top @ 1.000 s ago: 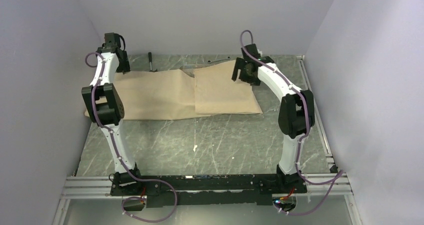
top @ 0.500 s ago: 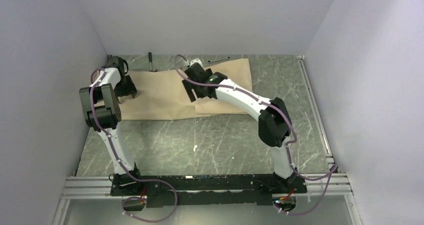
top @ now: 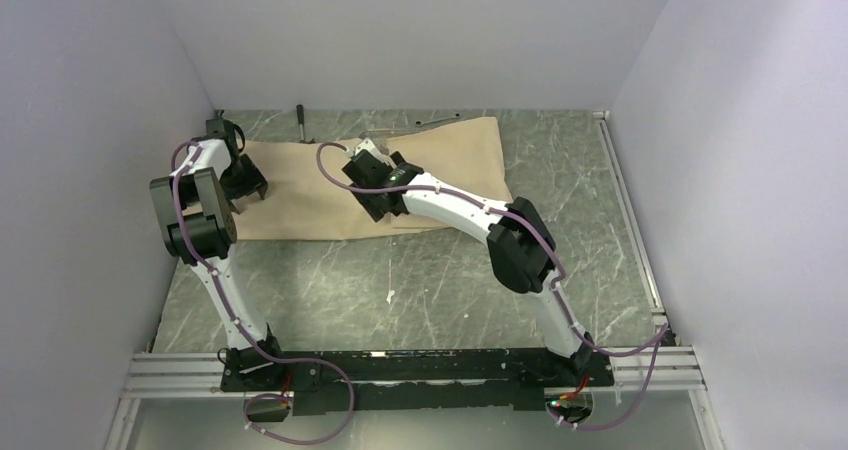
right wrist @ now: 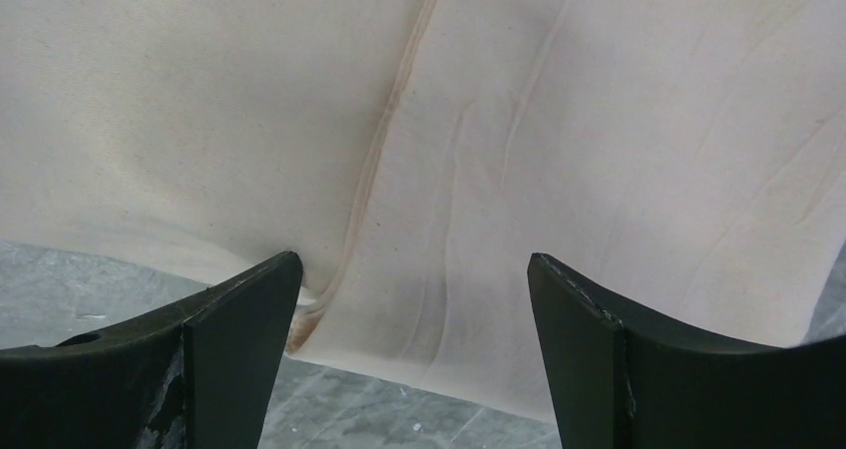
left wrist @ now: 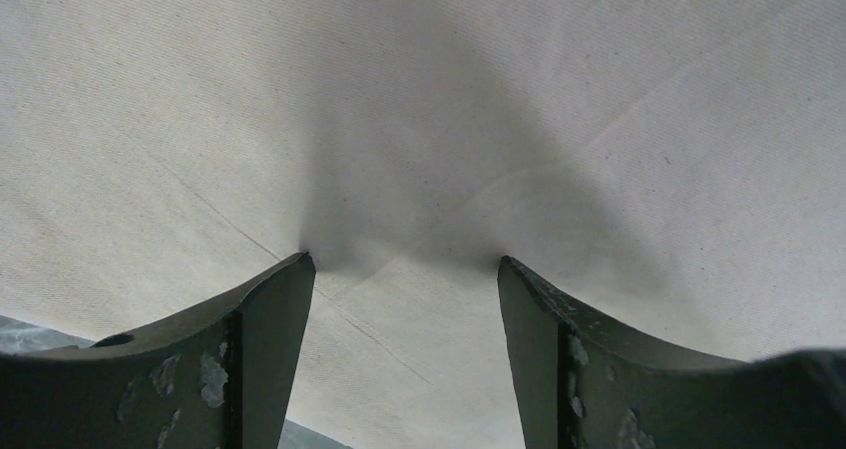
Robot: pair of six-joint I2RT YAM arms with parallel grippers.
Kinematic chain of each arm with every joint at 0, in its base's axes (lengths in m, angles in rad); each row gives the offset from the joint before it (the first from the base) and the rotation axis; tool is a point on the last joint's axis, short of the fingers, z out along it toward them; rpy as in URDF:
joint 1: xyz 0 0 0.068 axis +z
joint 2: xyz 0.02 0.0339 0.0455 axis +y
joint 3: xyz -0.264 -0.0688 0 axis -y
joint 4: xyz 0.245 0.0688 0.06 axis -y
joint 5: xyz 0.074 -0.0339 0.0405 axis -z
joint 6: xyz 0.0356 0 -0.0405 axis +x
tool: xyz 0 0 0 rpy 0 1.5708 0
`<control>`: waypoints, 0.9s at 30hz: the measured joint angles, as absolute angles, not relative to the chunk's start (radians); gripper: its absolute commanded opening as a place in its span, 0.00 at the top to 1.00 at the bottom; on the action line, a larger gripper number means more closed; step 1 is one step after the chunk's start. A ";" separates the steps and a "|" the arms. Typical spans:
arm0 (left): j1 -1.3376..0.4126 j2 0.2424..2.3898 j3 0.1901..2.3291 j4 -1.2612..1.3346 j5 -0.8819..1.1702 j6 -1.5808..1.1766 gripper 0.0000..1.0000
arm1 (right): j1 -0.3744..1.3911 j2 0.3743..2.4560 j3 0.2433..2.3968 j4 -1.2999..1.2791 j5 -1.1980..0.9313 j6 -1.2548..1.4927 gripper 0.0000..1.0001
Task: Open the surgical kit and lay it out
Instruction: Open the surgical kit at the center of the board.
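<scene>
Two slim robot arms stand side by side. The left arm (top: pixel 228 290) and the right arm (top: pixel 552 310) are each built of smooth, curved white shells joined by chunky, boxy black joint housings (top: pixel 190 220). A mauve-grey cable (top: pixel 352 390) runs the length of each arm, fastened on with small pale ties, and loops loosely out from the black base blocks (top: pixel 245 360). The left gripper (top: pixel 248 192) and the right gripper (top: pixel 368 198) are black. Close up, the left fingers (left wrist: pixel 264 339) are matt, dark grey wedges narrowing to thin tips, with flat inner faces and pale flecks of chipped paint. The right fingers (right wrist: pixel 584 339) look the same but less worn.
</scene>
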State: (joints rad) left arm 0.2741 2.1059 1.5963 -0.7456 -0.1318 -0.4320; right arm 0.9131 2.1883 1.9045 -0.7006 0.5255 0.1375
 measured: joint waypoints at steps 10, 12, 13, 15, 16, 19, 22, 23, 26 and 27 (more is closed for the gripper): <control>0.283 2.122 1.632 -0.753 -0.121 -0.432 0.28 | 0.912 2.173 1.816 -0.715 0.489 0.100 0.20; 0.286 2.126 1.634 -0.753 -0.119 -0.432 0.28 | 0.910 2.173 1.808 -0.719 0.488 0.099 0.21; 0.287 2.127 1.634 -0.755 -0.117 -0.432 0.29 | 0.910 2.173 1.808 -0.719 0.490 0.099 0.22; 0.289 2.127 1.634 -0.757 -0.117 -0.432 0.29 | 0.909 2.173 1.809 -0.719 0.501 0.101 0.29; 0.291 2.127 1.634 -0.757 -0.117 -0.432 0.30 | 0.908 2.173 1.809 -0.720 0.507 0.101 0.35; 0.294 2.127 1.634 -0.757 -0.116 -0.431 0.30 | 0.902 2.173 1.813 -0.729 0.518 0.105 0.50; 0.298 2.127 1.634 -0.757 -0.110 -0.431 0.31 | 0.889 2.172 1.818 -0.744 0.512 0.110 0.55; 0.300 2.127 1.634 -0.758 -0.109 -0.431 0.31 | 0.885 2.168 1.819 -0.749 0.508 0.109 0.54; 0.303 2.127 1.634 -0.759 -0.105 -0.431 0.31 | 0.870 2.144 1.818 -0.776 0.486 0.108 0.50; 0.304 2.127 1.634 -0.759 -0.104 -0.431 0.31 | 0.862 2.128 1.813 -0.786 0.482 0.107 0.48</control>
State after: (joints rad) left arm 0.3038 2.1273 1.6344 -0.7589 -0.1040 -0.4313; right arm 0.8616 2.1281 1.8126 -0.7856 0.4824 0.1074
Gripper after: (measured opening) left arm 0.693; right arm 0.471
